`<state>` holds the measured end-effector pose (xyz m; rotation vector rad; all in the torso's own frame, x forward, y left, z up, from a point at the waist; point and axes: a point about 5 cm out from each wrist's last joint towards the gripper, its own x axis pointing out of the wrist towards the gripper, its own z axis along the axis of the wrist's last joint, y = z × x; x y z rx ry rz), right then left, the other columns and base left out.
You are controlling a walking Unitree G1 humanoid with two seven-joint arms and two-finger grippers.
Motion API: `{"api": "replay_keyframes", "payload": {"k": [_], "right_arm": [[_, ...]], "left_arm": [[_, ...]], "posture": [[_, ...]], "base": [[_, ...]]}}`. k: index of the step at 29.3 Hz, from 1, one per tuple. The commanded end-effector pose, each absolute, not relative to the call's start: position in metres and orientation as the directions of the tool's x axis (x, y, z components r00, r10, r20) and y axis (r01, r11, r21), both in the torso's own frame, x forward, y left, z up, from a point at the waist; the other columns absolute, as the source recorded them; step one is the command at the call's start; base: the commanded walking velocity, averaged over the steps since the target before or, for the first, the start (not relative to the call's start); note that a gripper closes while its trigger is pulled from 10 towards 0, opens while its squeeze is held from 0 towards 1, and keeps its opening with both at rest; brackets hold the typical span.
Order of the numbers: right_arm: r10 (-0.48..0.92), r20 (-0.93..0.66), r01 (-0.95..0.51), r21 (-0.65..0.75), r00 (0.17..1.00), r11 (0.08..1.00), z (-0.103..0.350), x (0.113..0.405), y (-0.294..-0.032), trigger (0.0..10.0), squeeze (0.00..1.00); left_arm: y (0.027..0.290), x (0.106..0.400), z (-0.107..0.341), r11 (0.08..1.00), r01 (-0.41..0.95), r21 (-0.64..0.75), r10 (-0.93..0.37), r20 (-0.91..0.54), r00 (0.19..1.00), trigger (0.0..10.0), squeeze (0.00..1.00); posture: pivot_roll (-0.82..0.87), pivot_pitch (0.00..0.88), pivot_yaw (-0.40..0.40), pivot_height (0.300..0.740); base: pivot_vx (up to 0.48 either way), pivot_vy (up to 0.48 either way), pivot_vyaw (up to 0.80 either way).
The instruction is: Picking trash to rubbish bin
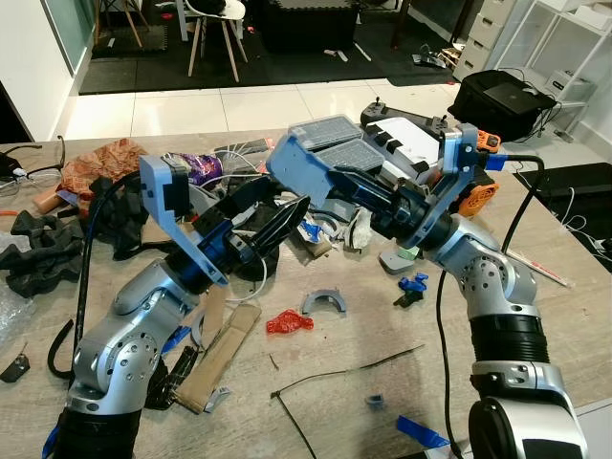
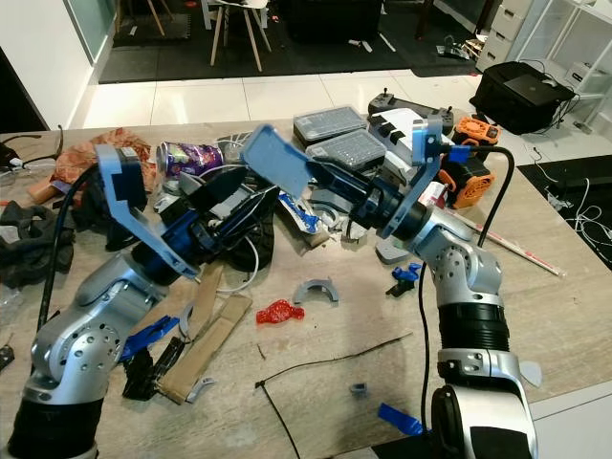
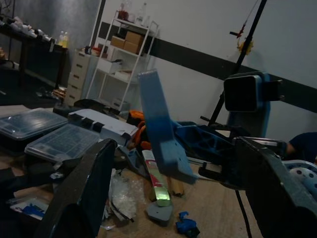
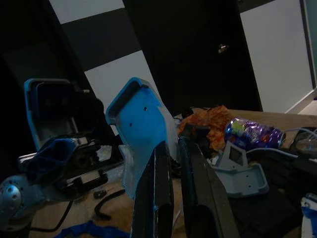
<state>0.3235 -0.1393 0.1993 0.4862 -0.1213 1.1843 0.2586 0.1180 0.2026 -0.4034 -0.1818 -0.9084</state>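
Note:
My right gripper (image 1: pixel 330 182) is shut on a flat blue plastic piece (image 1: pixel 296 163), held tilted in the air over the middle of the wooden table (image 1: pixel 574 316). In the right wrist view its two fingers (image 4: pixel 158 188) pinch the blue plastic piece (image 4: pixel 141 134) at its lower edge. My left gripper (image 1: pixel 290 212) is open just below and to the left of that piece, fingers (image 3: pixel 84 193) spread wide. Loose trash lies under the arms: a red crumpled scrap (image 1: pixel 289 321), a grey half-ring (image 1: pixel 323 302), cardboard strips (image 1: pixel 225 349) and small blue bits (image 1: pixel 413 287).
A purple can (image 1: pixel 201 167) and an orange wrapper (image 1: pixel 115 163) lie at the back left beside black cables (image 1: pixel 29 253). Clear lidded boxes (image 1: pixel 330 134) and an orange device (image 1: pixel 478 196) stand at the back. A thin black wire (image 1: pixel 335 373) crosses the front. A black bag (image 1: pixel 502 96) sits on the floor.

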Motion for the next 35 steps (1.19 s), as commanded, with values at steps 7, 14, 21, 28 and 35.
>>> {"api": "replay_keyframes", "payload": {"k": [7,14,21,28,35], "right_arm": [[0.904,0.279,-0.929,0.276,0.325,0.248,0.1938,0.3151,-0.1364,0.0,0.0],[0.904,0.275,-0.927,0.278,0.326,0.25,0.1935,0.3154,-0.136,0.0,0.0],[0.898,0.277,-0.923,0.277,0.342,0.267,0.194,0.317,-0.1364,0.0,0.0],[0.89,0.285,-0.92,0.274,0.356,0.28,0.196,0.3185,-0.1368,0.0,0.0],[0.88,0.273,-0.908,0.277,0.388,0.315,0.1952,0.3208,-0.1371,10.0,0.0]], "left_arm": [[0.1225,0.2678,0.2046,0.605,0.751,-0.264,-0.685,0.307,0.66,10.0,0.0],[0.1229,0.268,0.2035,0.615,0.746,-0.255,-0.681,0.305,0.665,0.0,0.0],[0.1227,0.2671,0.2016,0.616,0.751,-0.238,-0.694,0.288,0.66,0.0,0.0],[0.1227,0.2667,0.2008,0.616,0.752,-0.232,-0.697,0.283,0.659,0.0,0.0],[0.1231,0.2674,0.1988,0.623,0.749,-0.224,-0.696,0.276,0.662,0.0,0.0]], "posture": [[0.05,0.0,-0.038,0.74],[0.05,0.0,-0.038,0.74],[0.05,0.0,-0.038,0.74],[0.05,0.0,-0.039,0.74],[0.04,0.0,-0.04,0.74]], "base": [[0.0,0.0,0.0],[0.0,0.0,0.0],[0.0,0.0,0.0],[0.0,0.0,0.0],[0.0,0.0,0.0]]}}
